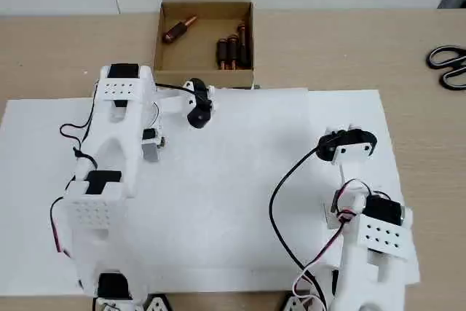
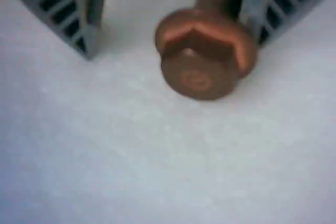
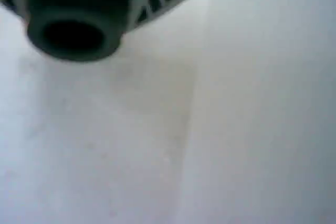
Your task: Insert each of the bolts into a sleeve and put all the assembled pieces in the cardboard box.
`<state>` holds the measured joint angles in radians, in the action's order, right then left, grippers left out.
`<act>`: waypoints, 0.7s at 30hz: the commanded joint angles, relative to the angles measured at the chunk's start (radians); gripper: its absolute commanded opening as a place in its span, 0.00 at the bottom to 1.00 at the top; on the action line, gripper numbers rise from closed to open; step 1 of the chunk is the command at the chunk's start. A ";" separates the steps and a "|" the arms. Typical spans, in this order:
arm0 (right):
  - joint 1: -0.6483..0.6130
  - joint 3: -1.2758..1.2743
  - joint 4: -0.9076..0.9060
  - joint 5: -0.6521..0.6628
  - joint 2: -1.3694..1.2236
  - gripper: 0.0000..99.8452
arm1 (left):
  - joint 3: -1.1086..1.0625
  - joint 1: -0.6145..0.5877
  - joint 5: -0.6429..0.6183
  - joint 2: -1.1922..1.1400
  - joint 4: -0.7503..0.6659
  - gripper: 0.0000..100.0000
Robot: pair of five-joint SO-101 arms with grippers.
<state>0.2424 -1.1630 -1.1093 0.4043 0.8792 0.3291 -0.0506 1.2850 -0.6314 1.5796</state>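
A copper bolt (image 2: 202,59) lies on the white paper, head toward the left wrist camera. My left gripper (image 2: 173,40) is open around it, with one grey finger (image 2: 86,19) apart from the bolt and the other close beside its shank. In the high view the left gripper (image 1: 151,145) points down at the paper's left part, and the arm hides the bolt. My right gripper (image 1: 344,149) stands over the paper's right part, shut on a black sleeve (image 3: 73,35) whose open bore faces the wrist camera. The cardboard box (image 1: 206,74) at the back holds several assembled pieces (image 1: 233,50).
White paper (image 1: 233,202) covers most of the wooden table. Scissors (image 1: 448,65) lie at the far right edge. One assembled piece (image 1: 179,29) lies alone in the box's left half. Black cables (image 1: 280,202) trail from the right arm across the paper.
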 commanded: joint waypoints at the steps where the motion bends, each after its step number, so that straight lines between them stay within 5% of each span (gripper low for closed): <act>1: -0.004 0.005 0.015 0.009 0.018 0.00 | 0.041 0.005 0.043 -0.005 -0.017 0.13; 7: -0.004 0.005 0.015 0.009 0.018 0.00 | 0.047 0.009 0.041 0.002 -0.014 0.01; 15: -0.002 0.005 0.015 0.009 0.019 0.00 | 0.062 0.009 0.037 0.011 -0.002 0.01; 21: -0.002 0.009 0.015 0.009 0.021 0.00 | 0.216 0.034 0.028 0.092 0.173 0.01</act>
<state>0.2424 -1.1630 -1.1093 0.4043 0.8792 0.4549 -0.0384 1.2881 -0.6345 1.6916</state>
